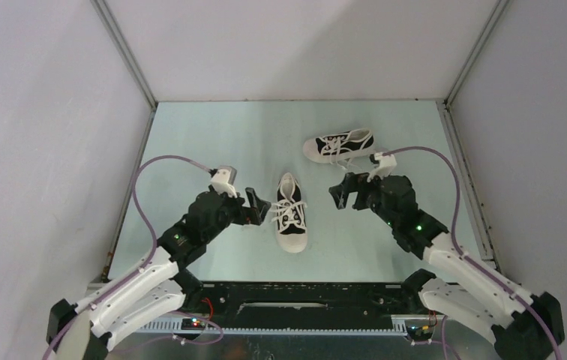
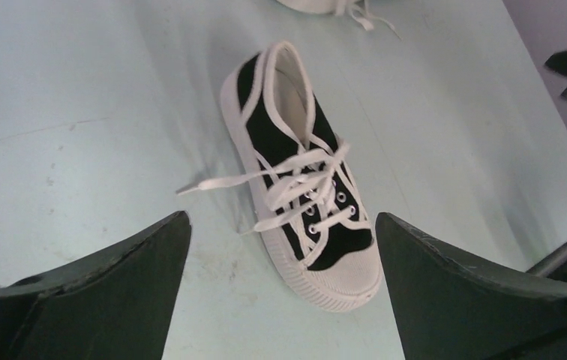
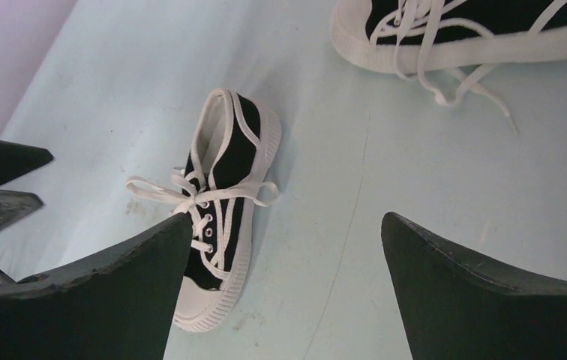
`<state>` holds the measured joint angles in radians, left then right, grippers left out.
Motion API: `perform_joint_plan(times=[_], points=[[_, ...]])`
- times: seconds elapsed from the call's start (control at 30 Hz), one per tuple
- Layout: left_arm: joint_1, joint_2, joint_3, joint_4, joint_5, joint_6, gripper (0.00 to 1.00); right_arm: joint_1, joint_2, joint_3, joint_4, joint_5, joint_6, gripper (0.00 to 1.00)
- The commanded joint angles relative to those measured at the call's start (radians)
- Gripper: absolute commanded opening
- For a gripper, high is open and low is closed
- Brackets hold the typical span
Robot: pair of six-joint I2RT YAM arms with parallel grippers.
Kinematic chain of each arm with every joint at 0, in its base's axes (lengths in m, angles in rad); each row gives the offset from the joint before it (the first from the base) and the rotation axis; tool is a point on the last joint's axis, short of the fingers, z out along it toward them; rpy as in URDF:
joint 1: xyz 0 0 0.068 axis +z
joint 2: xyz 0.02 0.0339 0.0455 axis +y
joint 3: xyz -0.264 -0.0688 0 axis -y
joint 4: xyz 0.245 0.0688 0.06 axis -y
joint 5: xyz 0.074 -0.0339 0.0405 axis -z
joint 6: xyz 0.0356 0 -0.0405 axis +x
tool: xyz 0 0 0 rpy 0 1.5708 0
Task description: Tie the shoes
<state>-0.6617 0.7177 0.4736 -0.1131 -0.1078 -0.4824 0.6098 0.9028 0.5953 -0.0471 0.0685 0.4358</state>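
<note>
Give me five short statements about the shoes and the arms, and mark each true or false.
1. On the left gripper and the right gripper the jaws stand open and empty. True.
2. The near shoe points its toe cap toward the near edge of the table. True.
3. The far shoe lies parallel to the near shoe. False: it lies crosswise, toe cap toward the left.
4. The two shoes touch. False: bare table shows between them.
5. The near shoe lies between the two grippers. True.
</note>
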Motion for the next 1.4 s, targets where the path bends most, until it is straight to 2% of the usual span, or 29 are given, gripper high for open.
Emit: perform_joint_plan(times=[0.0, 0.1, 0.2, 0.37, 0.5, 0.6, 0.73, 0.8, 0.9, 0.97, 1.07, 1.13, 1.2, 1.27, 1.37], points=[[-0.131, 0.065, 0.075, -0.049, -0.070, -0.005, 1.00, -0.007, -0.148, -0.025, -0.070, 0.051, -0.047, 0.99], [-0.304, 0.145, 0.101, -0.085, -0.191, -0.106, 1.00, -0.012, -0.236, -0.038, -0.160, 0.114, -0.036, 0.97], [-0.460, 0.226, 0.108, -0.116, -0.410, -0.245, 1.00, -0.016, -0.325, -0.080, -0.217, 0.175, -0.028, 0.97], [-0.531, 0.375, 0.124, -0.134, -0.478, -0.402, 1.00, -0.017, -0.497, -0.151, -0.241, 0.180, -0.018, 0.97], [-0.710, 0.516, 0.230, -0.227, -0.603, -0.506, 1.00, -0.019, -0.539, -0.171, -0.277, 0.172, 0.005, 0.97], [-0.784, 0.667, 0.333, -0.333, -0.592, -0.622, 1.00, -0.018, -0.544, -0.173, -0.297, 0.156, 0.023, 0.97], [-0.808, 0.798, 0.425, -0.378, -0.532, -0.652, 1.00, -0.018, -0.572, -0.183, -0.305, 0.141, 0.039, 0.97], [-0.806, 0.834, 0.440, -0.389, -0.537, -0.667, 0.96, -0.019, -0.591, -0.185, -0.308, 0.136, 0.038, 0.97], [-0.765, 0.845, 0.401, -0.321, -0.530, -0.684, 0.77, -0.018, -0.617, -0.186, -0.315, 0.139, 0.037, 0.97], [-0.724, 0.852, 0.363, -0.248, -0.492, -0.677, 0.69, -0.019, -0.631, -0.188, -0.319, 0.141, 0.035, 0.97], [-0.668, 0.878, 0.359, -0.220, -0.486, -0.648, 0.64, -0.019, -0.637, -0.188, -0.323, 0.144, 0.022, 0.97], [-0.601, 0.900, 0.370, -0.179, -0.472, -0.576, 0.61, -0.019, -0.636, -0.189, -0.325, 0.149, 0.018, 0.97], [-0.511, 0.921, 0.387, -0.155, -0.464, -0.502, 0.57, -0.019, -0.628, -0.189, -0.321, 0.152, 0.011, 0.97], [-0.382, 0.925, 0.413, -0.132, -0.481, -0.416, 0.56, -0.019, -0.620, -0.190, -0.316, 0.154, 0.006, 0.97], [-0.244, 0.935, 0.464, -0.084, -0.460, -0.296, 0.55, -0.019, -0.600, -0.191, -0.299, 0.160, -0.001, 0.97]])
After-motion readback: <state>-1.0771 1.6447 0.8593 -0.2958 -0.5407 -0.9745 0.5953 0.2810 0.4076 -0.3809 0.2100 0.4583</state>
